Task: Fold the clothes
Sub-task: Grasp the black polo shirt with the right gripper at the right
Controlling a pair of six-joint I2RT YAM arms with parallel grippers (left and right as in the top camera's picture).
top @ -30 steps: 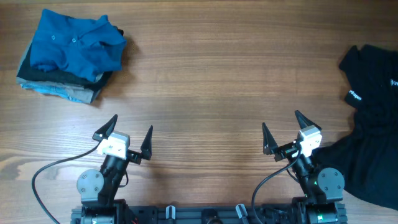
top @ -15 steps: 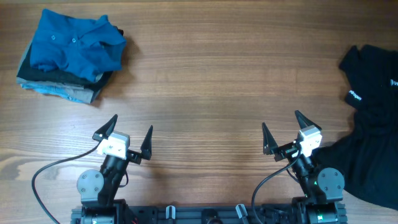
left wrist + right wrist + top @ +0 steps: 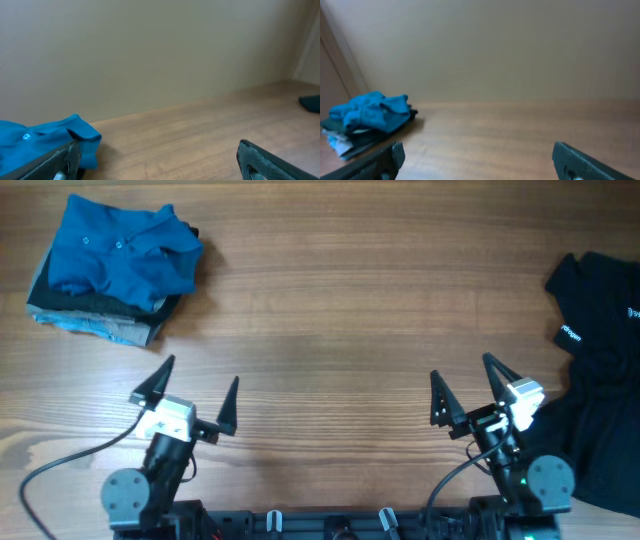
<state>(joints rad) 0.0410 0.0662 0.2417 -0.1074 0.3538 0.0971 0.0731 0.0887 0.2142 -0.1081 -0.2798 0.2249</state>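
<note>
Above the wooden table (image 3: 330,310), left gripper (image 3: 201,370) and right gripper (image 3: 460,368) hang well up at its near edge, fingers spread, empty.

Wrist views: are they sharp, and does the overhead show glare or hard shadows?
Overhead: sharp, evenly lit, no glare on the table; the black polo shirt is so dark its folds barely show. Left wrist: soft, the near fingers blurred. Right wrist: equally soft, the blue shirt lacking detail.
</note>
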